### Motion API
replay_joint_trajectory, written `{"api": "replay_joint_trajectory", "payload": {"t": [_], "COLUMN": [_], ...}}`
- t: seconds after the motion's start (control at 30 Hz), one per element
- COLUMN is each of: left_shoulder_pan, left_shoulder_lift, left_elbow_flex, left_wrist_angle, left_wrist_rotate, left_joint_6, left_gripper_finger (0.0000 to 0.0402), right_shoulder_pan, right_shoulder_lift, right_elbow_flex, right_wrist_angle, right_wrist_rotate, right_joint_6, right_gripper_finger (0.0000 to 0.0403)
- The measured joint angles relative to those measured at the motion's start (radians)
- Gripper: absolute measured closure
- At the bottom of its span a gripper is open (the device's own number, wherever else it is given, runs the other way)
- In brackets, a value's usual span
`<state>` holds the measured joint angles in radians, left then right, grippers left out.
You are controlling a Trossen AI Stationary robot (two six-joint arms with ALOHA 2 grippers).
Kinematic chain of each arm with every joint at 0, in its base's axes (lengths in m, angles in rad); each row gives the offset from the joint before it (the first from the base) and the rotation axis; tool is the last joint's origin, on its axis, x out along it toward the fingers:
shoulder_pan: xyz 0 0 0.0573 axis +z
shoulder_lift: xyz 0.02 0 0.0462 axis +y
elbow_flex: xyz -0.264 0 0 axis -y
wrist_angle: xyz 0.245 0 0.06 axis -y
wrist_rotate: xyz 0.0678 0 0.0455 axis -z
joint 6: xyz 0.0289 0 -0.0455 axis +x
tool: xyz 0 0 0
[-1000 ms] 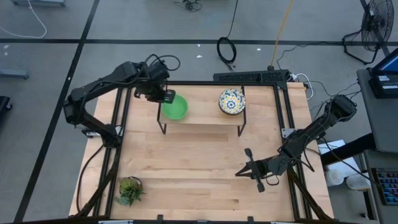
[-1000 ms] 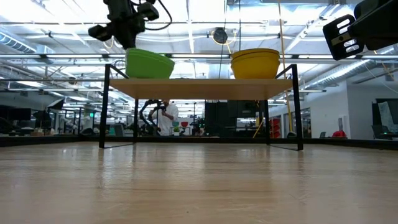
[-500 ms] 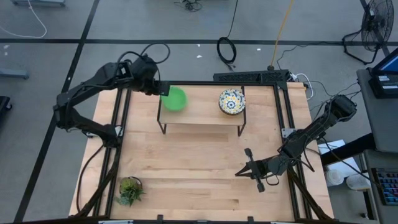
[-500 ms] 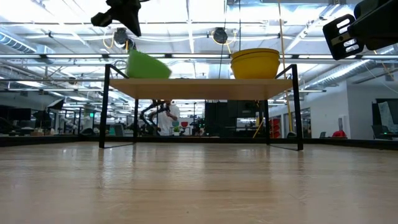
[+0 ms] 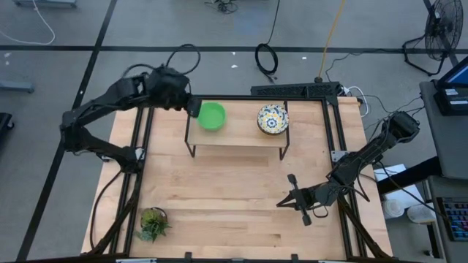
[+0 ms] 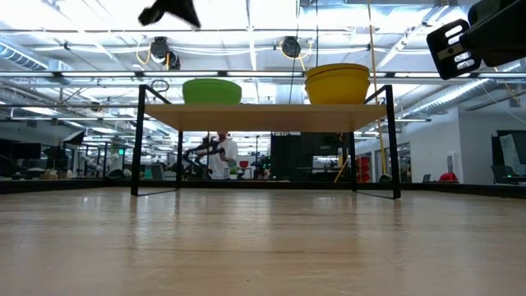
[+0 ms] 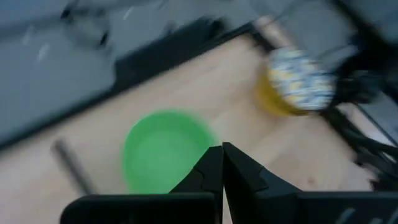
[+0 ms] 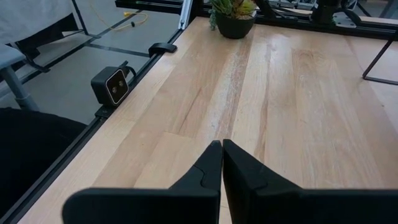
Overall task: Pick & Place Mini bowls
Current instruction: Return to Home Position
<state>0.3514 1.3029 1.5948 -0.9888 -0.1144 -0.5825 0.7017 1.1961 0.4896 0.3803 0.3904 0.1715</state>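
claws both clenched, nothing in either. i read the left claw (image 7: 222, 163) from its wrist view: fingers pressed together, tips apart from the green bowl. from above, the left claw (image 5: 191, 107) sits just beside the rim of the green mini bowls (image 5: 212, 115), off the shelf's back left corner. in the low view it hangs well above shelf height, at the picture's top (image 6: 170, 11).

green mini bowls (image 6: 212, 90) rest upright on the left half of the shelf (image 6: 263, 116). they show as one green round from above; i cannot count how many are nested. floral mini bowls (image 5: 272, 119) stand on the right half of the same shelf, yellow outside in the low view (image 6: 337, 84), apart from the green ones.

right claw (image 5: 281, 204) waits over the tabletop (image 5: 234, 183), well in front of the shelf, towards the right side, fingers together in its own view (image 8: 222, 155). potted plant (image 5: 153, 223) stands at the tabletop's front left corner.
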Motion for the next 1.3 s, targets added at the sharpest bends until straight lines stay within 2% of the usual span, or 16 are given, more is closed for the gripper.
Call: {"api": "replay_joint_trajectory", "payload": {"t": [0.17,0.27,0.37,0.4,0.5,0.6,0.67,0.8,0.9,1.0,1.2,1.3], "left_shoulder_pan": [-0.263,-0.454,-0.609,-0.652,-0.748,-0.803,-0.821,-0.824,-0.805,-0.787,-0.761,-0.765], "left_shoulder_lift": [-0.029,-0.045,-0.1,-0.125,-0.221,-0.344,-0.422,-0.531,-0.577,-0.622,-0.743,-0.802], "left_elbow_flex": [0.0,-0.047,-0.181,-0.242,-0.458,-0.696,-0.84,-1.067,-1.195,-1.316,-1.558,-1.58], "left_wrist_angle": [0.104,0.114,0.171,0.181,0.247,0.411,0.554,0.902,1.126,1.275,1.518,1.459], "left_wrist_rotate": [-0.122,-0.331,-0.595,-0.656,-0.716,-0.71,-0.666,-0.543,-0.426,-0.308,-0.18,-0.123], "left_joint_6": [0.212,0.257,0.203,0.17,0.065,-0.017,-0.016,0.131,0.26,0.341,0.408,0.408], "left_gripper_finger": [0.0396,0.0396,0.0396,0.0396,0.0396,0.0396,0.0396,0.0396,0.0396,0.0396,0.0396,0.0396], "right_shoulder_pan": [0.015,0.036,0.062,0.071,0.094,0.097,0.094,0.087,0.084,0.085,0.101,0.106], "right_shoulder_lift": [-0.02,-0.073,-0.146,-0.171,-0.261,-0.378,-0.467,-0.663,-0.808,-0.924,-1.077,-1.125], "right_elbow_flex": [-0.001,-0.001,-0.001,-0.002,-0.056,-0.17,-0.256,-0.401,-0.455,-0.464,-0.465,-0.466], "right_wrist_angle": [-0.015,-0.049,-0.1,-0.113,-0.067,0.052,0.151,0.224,0.207,0.111,-0.052,-0.12], "right_wrist_rotate": [-0.002,-0.003,0.0,0.0,0.001,0.015,0.059,0.182,0.238,0.238,0.232,0.193], "right_joint_6": [0.01,0.007,0.0,-0.002,-0.044,-0.092,-0.118,-0.159,-0.188,-0.195,-0.238,-0.237], "right_gripper_finger": [0.0401,0.0401,0.0401,0.0401,0.0401,0.0401,0.0402,0.0402,0.0402,0.0403,0.0403,0.0403]}}
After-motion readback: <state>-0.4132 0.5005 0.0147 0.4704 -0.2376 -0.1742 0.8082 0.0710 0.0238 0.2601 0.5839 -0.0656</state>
